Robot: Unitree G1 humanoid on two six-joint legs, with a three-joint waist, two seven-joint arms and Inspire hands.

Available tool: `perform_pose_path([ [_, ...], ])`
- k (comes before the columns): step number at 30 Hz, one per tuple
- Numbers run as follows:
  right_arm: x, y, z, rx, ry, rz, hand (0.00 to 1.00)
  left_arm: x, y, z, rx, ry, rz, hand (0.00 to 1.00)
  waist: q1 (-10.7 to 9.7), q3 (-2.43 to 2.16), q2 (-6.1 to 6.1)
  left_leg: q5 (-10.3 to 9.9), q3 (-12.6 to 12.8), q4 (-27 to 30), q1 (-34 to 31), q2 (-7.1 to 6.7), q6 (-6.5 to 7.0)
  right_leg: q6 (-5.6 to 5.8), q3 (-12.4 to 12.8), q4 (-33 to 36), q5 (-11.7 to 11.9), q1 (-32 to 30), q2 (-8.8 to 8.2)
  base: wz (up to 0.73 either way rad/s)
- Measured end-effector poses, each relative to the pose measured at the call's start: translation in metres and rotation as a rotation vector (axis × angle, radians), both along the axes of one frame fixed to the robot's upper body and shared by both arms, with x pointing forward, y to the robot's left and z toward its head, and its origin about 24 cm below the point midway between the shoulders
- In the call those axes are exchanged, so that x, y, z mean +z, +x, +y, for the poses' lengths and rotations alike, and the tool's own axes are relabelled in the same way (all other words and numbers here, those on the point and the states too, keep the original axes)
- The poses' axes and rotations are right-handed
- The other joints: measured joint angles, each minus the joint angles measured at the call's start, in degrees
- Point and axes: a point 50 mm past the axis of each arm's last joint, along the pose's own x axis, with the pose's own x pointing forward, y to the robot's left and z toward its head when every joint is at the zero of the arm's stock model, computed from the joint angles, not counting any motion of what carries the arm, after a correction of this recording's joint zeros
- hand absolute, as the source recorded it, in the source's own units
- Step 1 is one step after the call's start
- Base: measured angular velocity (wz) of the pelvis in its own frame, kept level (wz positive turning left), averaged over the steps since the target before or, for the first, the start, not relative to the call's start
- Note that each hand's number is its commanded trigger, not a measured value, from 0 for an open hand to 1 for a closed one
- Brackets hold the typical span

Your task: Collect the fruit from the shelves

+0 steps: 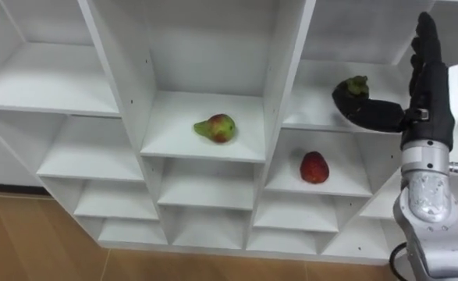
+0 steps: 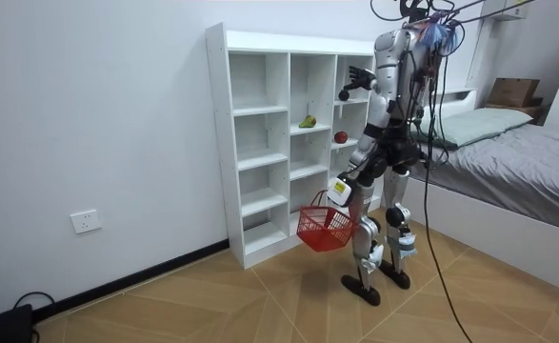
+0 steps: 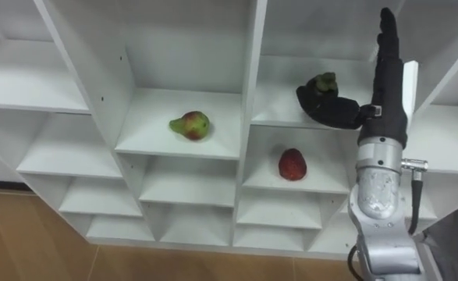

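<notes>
- Left eye view: white cubby closet (image 1: pixel 279 94), open-fronted, with one fruit to a cell.
- A green-red pear (image 1: pixel 216 127) lies on its side in the middle column. A red fruit (image 1: pixel 314 167) sits in the right column, one cell lower.
- A dark fruit (image 1: pixel 353 87) with a green cap, mangosteen-like, is in the upper right cell near the front edge.
- The right hand (image 1: pixel 427 90) is raised in front of that cell, with its fingers straight and pointing up, held together.
- Its thumb (image 1: pixel 373 115) juts sideways and touches the dark fruit low on its side. Nothing is pinched yet; this reads as lining up for a grasp, with the thumb as the lower jaw.
- Room view: the robot stands upright, close to the closet's right-hand column, facing it. A bed (image 2: pixel 527 152) is behind it.
- The right arm is up at shelf height and the left arm hangs low.
- The left hand (image 2: pixel 342 191) is closed round the handle of a red basket (image 2: pixel 325 229). The basket hangs clear of the floor beside the legs, probably parked there so picked fruit can be dropped in.
- Whether the basket holds anything is too small to tell.
- Right eye view: same layout, and the thumb tip meets the dark fruit with the fingers not wrapped round it.
- All three fruits sit on the shelves, so collecting looks barely begun, with the dark fruit as the likely first pick.
</notes>
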Motion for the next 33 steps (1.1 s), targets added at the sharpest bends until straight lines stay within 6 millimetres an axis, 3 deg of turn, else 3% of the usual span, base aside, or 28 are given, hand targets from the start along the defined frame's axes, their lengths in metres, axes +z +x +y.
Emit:
perform_pose_path([
  [17, -0.004, 0.012, -0.010, 0.001, -0.025, 0.073, 0.00, 0.000, 0.006, 0.000, -0.015, -0.017, 0.018, 1.00, 0.6, 0.00, -0.01, 0.3, -1.1, 0.0, -0.3, -0.67, 0.42, 0.02, -0.8, 0.0, 0.0, 0.1, -0.57, 0.02],
  [33, -0.030, 0.016, -0.022, -0.007, -0.024, 0.214, 0.00, 0.000, 0.006, 0.003, -0.022, -0.035, 0.024, 1.00, 0.6, 0.06, -0.02, 0.4, -1.6, 0.7, -0.5, -0.71, 0.40, 0.04, -1.1, 0.0, 0.0, 0.9, -0.59, 0.01],
])
